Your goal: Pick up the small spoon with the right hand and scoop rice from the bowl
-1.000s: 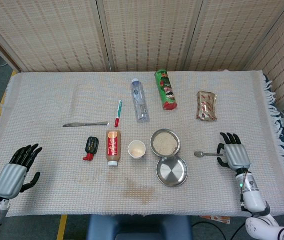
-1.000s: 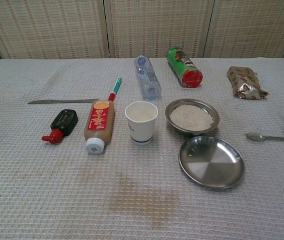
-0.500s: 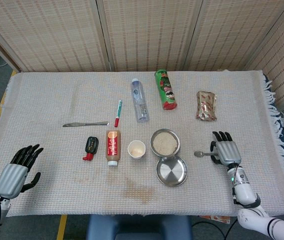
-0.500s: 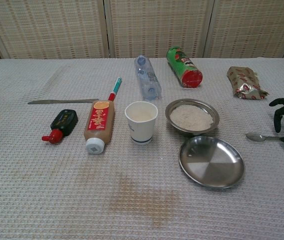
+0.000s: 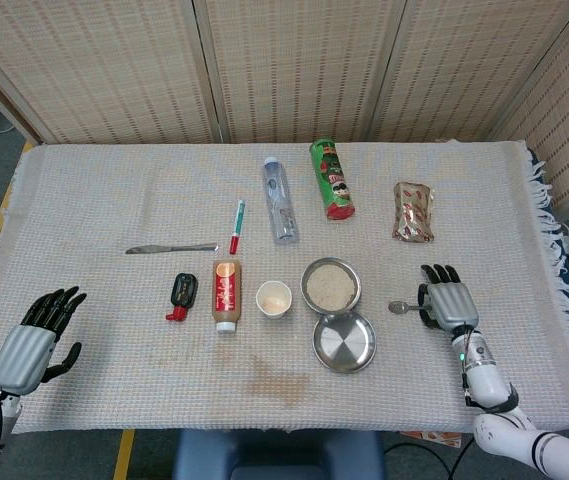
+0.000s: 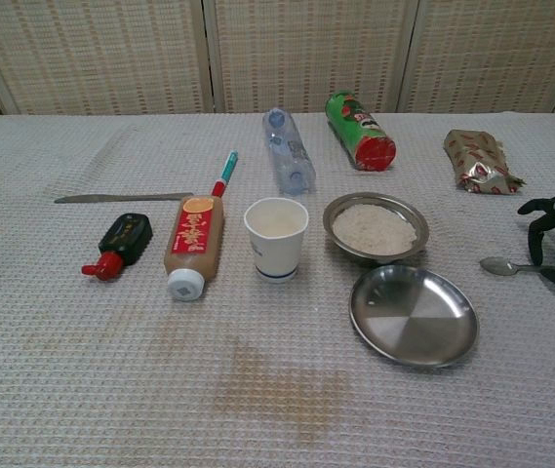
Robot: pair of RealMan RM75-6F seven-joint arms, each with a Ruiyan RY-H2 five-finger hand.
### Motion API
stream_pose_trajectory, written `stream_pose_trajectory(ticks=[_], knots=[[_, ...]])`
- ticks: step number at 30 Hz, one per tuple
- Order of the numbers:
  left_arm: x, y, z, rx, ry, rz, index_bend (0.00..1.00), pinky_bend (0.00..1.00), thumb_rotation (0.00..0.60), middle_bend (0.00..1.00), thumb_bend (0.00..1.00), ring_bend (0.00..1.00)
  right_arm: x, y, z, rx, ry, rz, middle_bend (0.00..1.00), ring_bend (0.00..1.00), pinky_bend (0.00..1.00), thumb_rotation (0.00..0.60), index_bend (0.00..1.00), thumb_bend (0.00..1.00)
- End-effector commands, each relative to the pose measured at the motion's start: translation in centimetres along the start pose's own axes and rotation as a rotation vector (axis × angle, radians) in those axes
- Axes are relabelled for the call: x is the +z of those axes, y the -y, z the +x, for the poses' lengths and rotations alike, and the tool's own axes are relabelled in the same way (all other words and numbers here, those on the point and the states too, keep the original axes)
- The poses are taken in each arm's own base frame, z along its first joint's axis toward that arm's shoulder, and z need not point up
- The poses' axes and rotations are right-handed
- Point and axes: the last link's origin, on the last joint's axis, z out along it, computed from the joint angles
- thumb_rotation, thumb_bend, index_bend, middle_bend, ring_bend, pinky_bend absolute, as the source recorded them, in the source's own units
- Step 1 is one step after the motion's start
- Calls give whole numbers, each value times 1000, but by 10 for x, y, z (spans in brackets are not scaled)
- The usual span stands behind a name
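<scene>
- Your right hand (image 5: pixel 448 298) sits near the right edge of the tabletop (image 5: pixel 94 210), palm down over the handle of the small spoon (image 5: pixel 402 307); in the chest view its fingers (image 6: pixel 540 207) arch over the handle, but you cannot tell whether they grip it yet.
- Only the spoon's bowl end shows clear of the hand, pointing toward the middle, flat on the cloth.
- Just left of the spoon stands the bowl (image 5: pixel 330 285) of rice (image 6: pixel 374 227), with the empty steel plate (image 5: pixel 344 341) touching it on the front side.
- Your left hand (image 5: pixel 34 338) is raised above the front left corner, fingers spread and holding nothing.
- Left of the bowl: a paper cup (image 5: pixel 274 298), a brown sauce bottle (image 5: pixel 226 294) lying down and a small black bottle (image 5: pixel 180 294) (red cap).
- Toward the back edge lie a knife (image 5: pixel 171 248), a pen (image 5: pixel 236 226), a clear water bottle (image 5: pixel 280 198), a green chip can (image 5: pixel 332 179) and a foil packet (image 5: pixel 414 210).
</scene>
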Motion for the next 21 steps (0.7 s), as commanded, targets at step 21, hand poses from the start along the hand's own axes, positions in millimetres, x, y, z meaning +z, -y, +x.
stream_pose_trajectory(ticks=[21], knots=[[-1,1,0,2,3,5,0,103,600,0,447,0,-4,7,-2,-36,-37,16,365,24,0,600,664,336]])
